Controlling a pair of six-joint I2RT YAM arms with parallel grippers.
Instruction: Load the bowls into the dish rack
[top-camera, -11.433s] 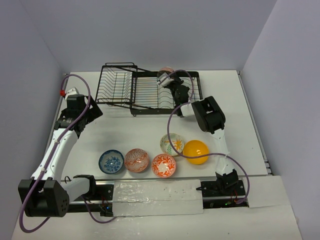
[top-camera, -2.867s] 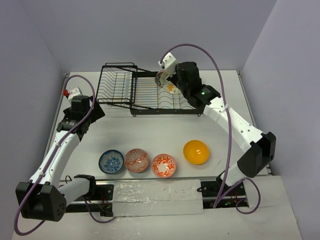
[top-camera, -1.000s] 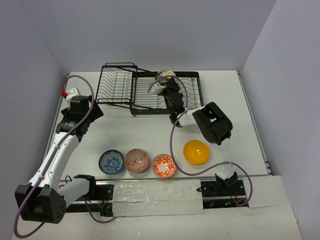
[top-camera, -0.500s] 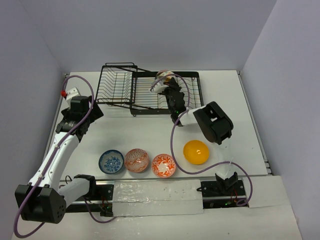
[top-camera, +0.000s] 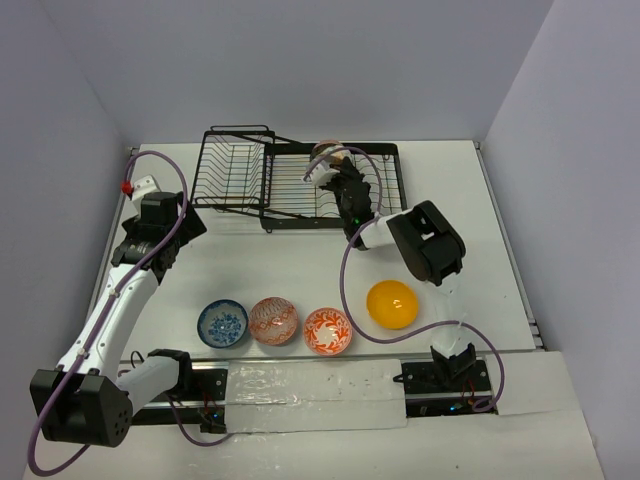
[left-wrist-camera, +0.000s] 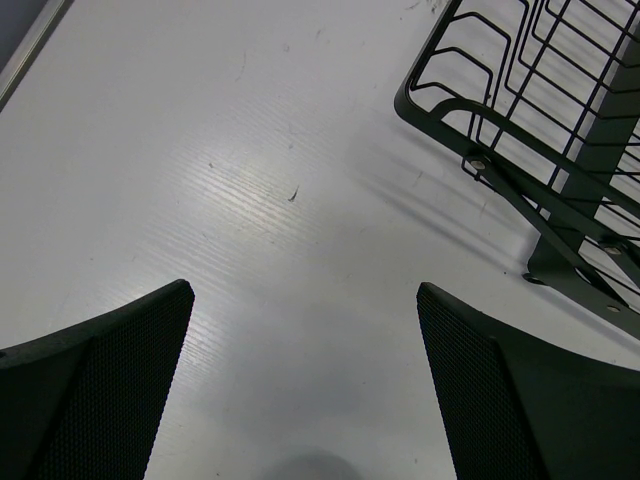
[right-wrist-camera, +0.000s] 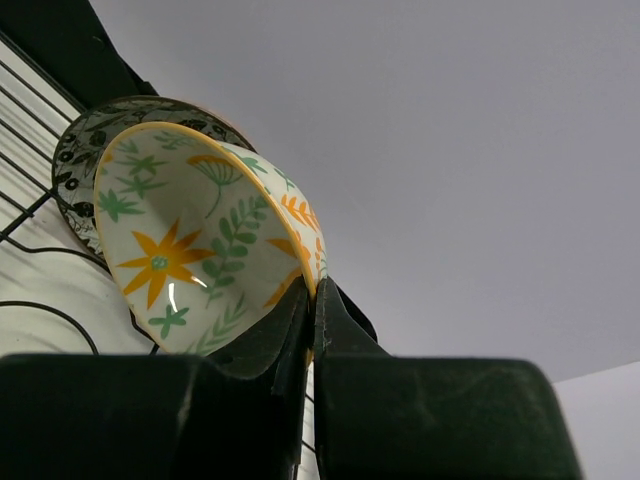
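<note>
Through the left wrist camera I saw the left gripper (left-wrist-camera: 305, 290) hanging over the white table (left-wrist-camera: 250, 180). Its two black, mesh-textured fingers (left-wrist-camera: 100, 380) were spread wide at 7 and 5 o'clock, with only tabletop between them. A corner of the black wire dish rack (left-wrist-camera: 575, 215) sat at 2 o'clock, apart from both fingers, its foot on the table. A dim shadow (left-wrist-camera: 310, 465) lay at 6 o'clock.

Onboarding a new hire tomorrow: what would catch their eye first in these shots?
The right gripper pinches the rim of the white bowl with green-orange leaves, tilted, at the black wire dish rack, in front of a grey-black patterned bowl. Next, near the arm bases: a blue patterned bowl, pink-red patterned bowl, orange-red floral bowl and plain orange-yellow bowl.
</note>
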